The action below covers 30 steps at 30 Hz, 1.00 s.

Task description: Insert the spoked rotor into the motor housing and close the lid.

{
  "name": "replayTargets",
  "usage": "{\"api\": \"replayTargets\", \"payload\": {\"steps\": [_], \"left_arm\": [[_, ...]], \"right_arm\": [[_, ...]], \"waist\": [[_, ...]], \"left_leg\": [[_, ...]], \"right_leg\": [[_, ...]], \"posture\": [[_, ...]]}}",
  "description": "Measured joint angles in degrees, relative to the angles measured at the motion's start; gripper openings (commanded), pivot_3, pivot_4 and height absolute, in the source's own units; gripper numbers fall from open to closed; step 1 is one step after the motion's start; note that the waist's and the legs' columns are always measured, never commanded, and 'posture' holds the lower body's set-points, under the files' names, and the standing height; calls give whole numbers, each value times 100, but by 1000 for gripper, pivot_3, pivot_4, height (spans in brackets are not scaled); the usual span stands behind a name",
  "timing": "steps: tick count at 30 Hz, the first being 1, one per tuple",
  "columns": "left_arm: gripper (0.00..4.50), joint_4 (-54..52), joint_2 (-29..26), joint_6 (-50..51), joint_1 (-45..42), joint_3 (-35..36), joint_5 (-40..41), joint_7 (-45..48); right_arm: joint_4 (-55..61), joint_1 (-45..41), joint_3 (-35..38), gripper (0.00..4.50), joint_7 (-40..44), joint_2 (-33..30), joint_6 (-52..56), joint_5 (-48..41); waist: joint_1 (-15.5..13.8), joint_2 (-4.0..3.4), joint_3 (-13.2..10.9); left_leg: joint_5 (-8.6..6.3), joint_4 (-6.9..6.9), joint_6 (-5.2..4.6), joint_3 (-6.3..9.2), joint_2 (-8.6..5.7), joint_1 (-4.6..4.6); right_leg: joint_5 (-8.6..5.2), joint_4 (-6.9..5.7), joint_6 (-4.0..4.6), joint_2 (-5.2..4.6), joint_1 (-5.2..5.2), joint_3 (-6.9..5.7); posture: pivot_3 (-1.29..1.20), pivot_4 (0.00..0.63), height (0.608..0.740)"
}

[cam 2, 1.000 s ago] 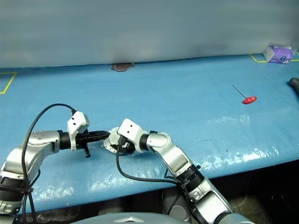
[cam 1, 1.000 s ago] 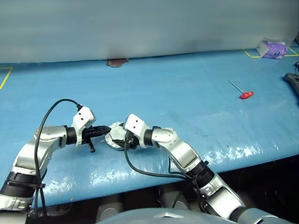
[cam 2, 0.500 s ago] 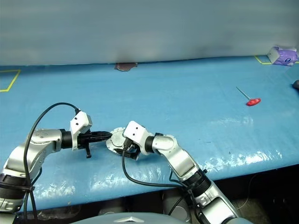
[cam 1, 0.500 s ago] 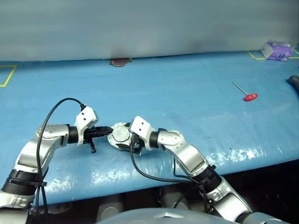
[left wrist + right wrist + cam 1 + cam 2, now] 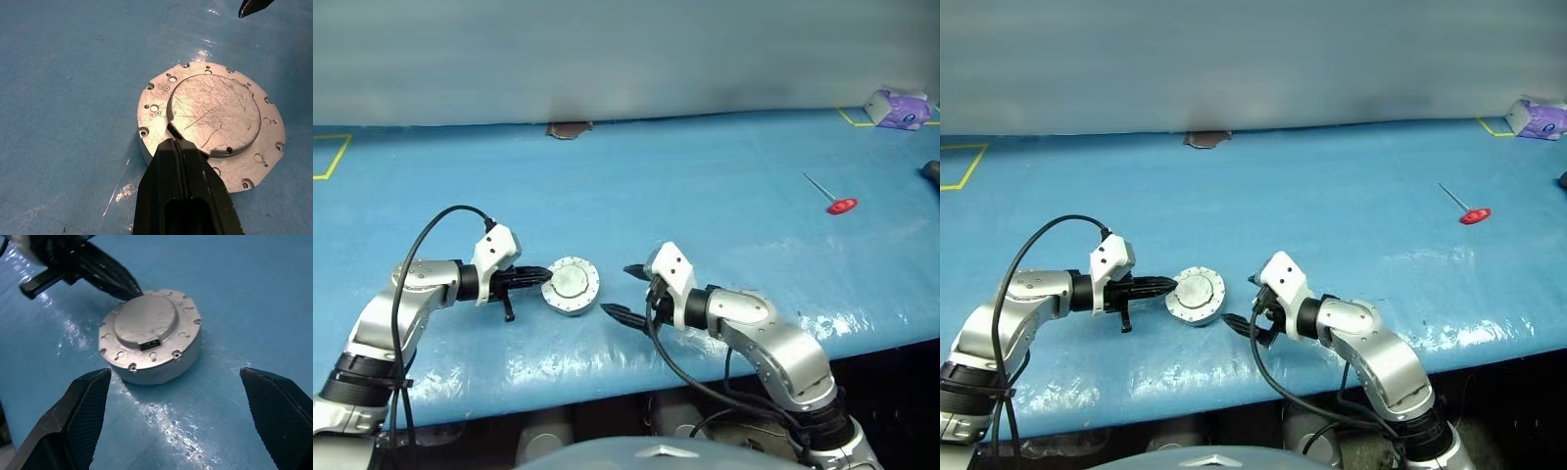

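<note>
Lid (image 5: 570,282) sits closed on the motor housing (image 5: 161,369), the two making one grey round drum on the blue surface (image 5: 705,196), near its front edge and between the two arms. The lid's notched rim carries small holes, and its raised round centre is scratched; a small dark rectangular recess shows at the edge of that raised centre in the right wrist view. The spoked rotor cannot be seen with the lid on

The left hand (image 5: 536,278) lies low over the surface with its two black fingers pressed together, holding nothing; their joined tips rest on the lid's rim at the edge of the raised centre. The right hand (image 5: 625,292) is off to the drum's right side, apart from it, with its fingers (image 5: 80,413) spread wide and empty, pointing toward the drum

Far to the right on the surface lies a small tool with a red handle and thin metal shaft (image 5: 833,198), well apart from the drum. A crumpled purple and white object (image 5: 893,107) sits at the far right corner by yellow tape marks (image 5: 335,157), and a small brown patch (image 5: 569,128) lies at the far edge
</note>
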<state>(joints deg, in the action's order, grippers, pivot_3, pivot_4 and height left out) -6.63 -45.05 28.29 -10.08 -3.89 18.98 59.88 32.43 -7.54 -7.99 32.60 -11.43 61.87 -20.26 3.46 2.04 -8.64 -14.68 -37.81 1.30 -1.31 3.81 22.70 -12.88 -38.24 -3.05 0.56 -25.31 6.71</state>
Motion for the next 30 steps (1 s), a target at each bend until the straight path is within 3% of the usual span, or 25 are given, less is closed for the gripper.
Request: {"api": "replayTargets", "payload": {"steps": [3,7,13,20,30], "left_arm": [[0,14,11,-8,-24,-3,-14,18],[0,19,69,-15,-43,-30,-3,41],[0,17,69,-8,15,36,-2,75],[0,0,95,-6,42,67,10,91],[0,0,106,2,65,102,5,102]], "right_arm": [[-352,-206,1027,4459,-608,1397,1241,-526],[-818,-302,1541,4459,-1243,1490,1958,-839],[-1438,-917,2353,4459,-1866,1831,2138,-1386],[-2212,-1101,2869,4459,-2168,2005,2464,-2353],[-3218,-1102,2787,4459,-2678,2008,2087,-3564]], "waist": [[7,-9,-1],[-22,-13,2],[32,-24,3],[37,-40,4],[65,-44,4]], "left_leg": [[0,-1,0,3,1,2],[-5,0,-9,1,-16,17],[-7,2,-12,3,-16,21],[-8,12,-15,5,-21,25],[-8,11,-16,8,-20,24]], "right_leg": [[3,-1,-2,1,0,-1],[8,32,-12,-20,7,-1],[13,32,-21,-14,1,1],[19,44,-23,-20,6,2],[25,43,-49,-17,7,1]], "posture": [[0,150,740],[0,150,740],[0,150,740],[0,150,740],[0,150,740]]}}
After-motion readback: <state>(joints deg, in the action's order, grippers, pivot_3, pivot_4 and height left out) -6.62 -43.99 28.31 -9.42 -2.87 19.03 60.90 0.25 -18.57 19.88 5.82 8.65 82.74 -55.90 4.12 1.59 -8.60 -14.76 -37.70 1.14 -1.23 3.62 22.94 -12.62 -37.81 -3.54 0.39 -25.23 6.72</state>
